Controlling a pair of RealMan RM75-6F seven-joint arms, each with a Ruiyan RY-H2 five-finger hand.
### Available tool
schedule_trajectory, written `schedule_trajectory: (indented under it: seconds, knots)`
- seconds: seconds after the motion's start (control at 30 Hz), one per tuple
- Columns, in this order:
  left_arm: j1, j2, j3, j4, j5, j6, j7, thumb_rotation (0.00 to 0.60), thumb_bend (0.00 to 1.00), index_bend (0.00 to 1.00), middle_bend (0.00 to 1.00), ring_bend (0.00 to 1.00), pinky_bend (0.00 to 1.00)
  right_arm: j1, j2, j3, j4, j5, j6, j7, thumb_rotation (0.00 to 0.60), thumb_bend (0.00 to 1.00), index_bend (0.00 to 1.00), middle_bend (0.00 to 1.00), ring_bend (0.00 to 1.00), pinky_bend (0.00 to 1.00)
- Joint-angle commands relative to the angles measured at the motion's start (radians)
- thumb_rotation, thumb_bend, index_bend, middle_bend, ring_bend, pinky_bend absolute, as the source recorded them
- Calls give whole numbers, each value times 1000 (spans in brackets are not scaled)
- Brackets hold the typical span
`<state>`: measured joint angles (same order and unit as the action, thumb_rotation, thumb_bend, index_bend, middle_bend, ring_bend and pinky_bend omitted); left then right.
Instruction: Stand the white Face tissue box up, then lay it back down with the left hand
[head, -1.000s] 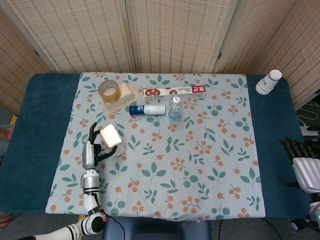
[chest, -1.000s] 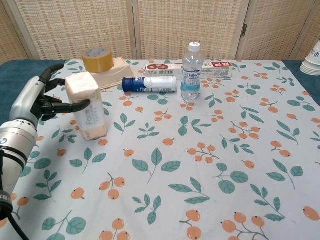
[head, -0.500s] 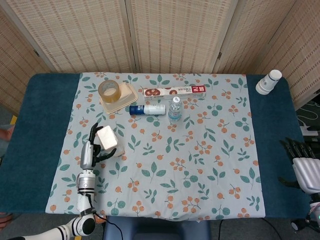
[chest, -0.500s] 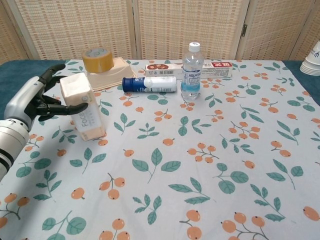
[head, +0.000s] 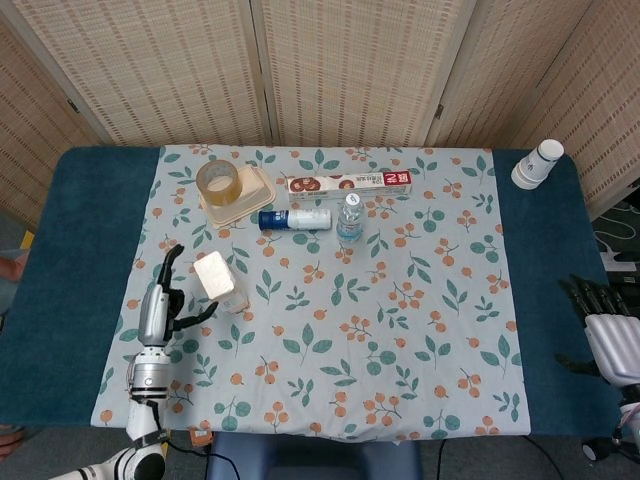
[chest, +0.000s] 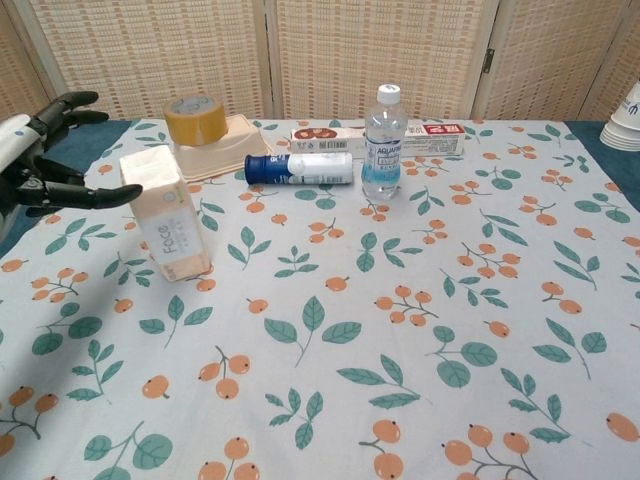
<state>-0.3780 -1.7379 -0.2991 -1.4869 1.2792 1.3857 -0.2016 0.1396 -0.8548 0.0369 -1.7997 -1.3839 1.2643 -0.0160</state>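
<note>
The white Face tissue box (chest: 168, 218) stands on end on the flowered cloth, its top leaning toward the left; the head view shows the box (head: 218, 280) from above. My left hand (chest: 40, 150) hovers to the left of it with fingers spread, and only the thumb tip reaches the box's upper left edge. In the head view the left hand (head: 160, 305) is beside the box, holding nothing. My right hand (head: 608, 338) hangs off the table's right edge, fingers extended and empty.
Behind the box a tape roll (chest: 195, 120) sits on a beige tray (chest: 245, 135). A blue-capped bottle (chest: 300, 167) lies next to an upright water bottle (chest: 381, 145), with a long red-and-white carton (chest: 440, 138) behind. Stacked paper cups (head: 538, 164) stand far right.
My left hand has let go of the tissue box and drawn back to the left. The box stays on end, now leaning more to the left.
</note>
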Motion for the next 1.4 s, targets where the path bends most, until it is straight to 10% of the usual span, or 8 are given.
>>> schedule_trajectory:
  seconds: [0.03,0.23,0.53,0.83,1.4]
  knots:
    - [36,130,13,-215,-5,33,181,600,159,0,73,920,981,1,2,-1,2,-3,-2,7,600,116,30,0,0,0]
    - [-22,305,21,-462,-95,-37,647,600,160,7,167,944,1000,7,4,-1,3,4,-16,10,600,116,30,0,0,0]
    - [-237,383,-38,-649,-544,-54,1276,600,156,34,158,941,1000,7,4,-1,3,9,-15,2,600,116,30,0,0,0]
    - [-424,386,-149,-658,-970,-31,1389,600,155,2,140,924,994,16,3,4,8,29,-32,3,600,116,30,0,0,0]
    - [-595,340,-123,-564,-1093,115,1424,600,153,2,137,924,995,24,4,6,10,47,-49,-3,600,116,30,0,0,0]
